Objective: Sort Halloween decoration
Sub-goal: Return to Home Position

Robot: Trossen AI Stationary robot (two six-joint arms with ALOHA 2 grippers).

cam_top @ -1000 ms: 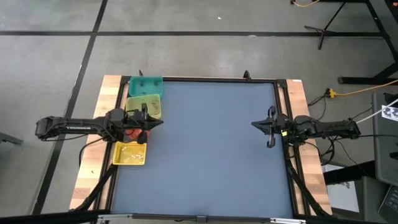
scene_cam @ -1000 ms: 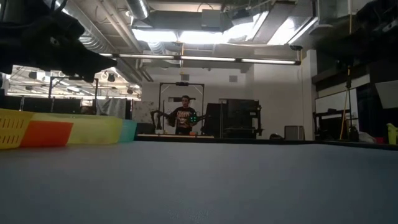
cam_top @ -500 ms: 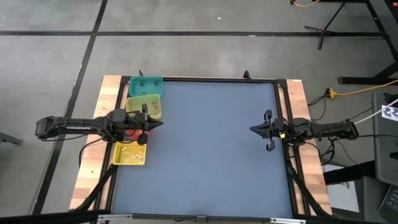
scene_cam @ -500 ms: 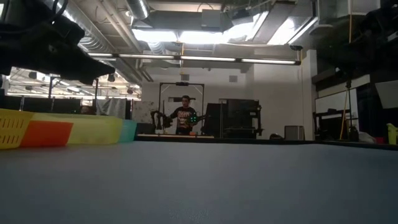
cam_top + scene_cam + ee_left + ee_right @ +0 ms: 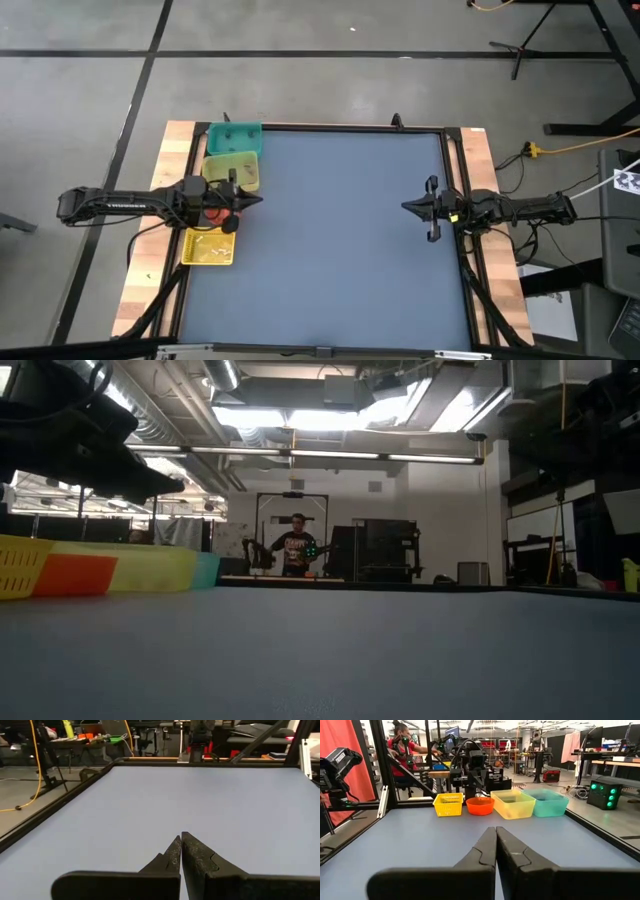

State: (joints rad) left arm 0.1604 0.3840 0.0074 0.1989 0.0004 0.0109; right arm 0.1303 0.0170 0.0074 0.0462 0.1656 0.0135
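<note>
At the surface's (image 5: 340, 250) left edge, the left gripper (image 5: 252, 198) hangs closed and empty over the bins (image 5: 213, 131); right gripper (image 5: 410, 207), closed and empty, has edged slightly inward; Halloween decoration (image 5: 212, 243) lies binned; sorting seems finished, arms homing.

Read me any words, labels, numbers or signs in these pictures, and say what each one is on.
No text can be read for certain.
White lettering on the left arm: too small to read.
White lettering on the dark device beside the table: blurred.
Black-and-white marker at the high view's right edge: a pattern, no words.
</note>
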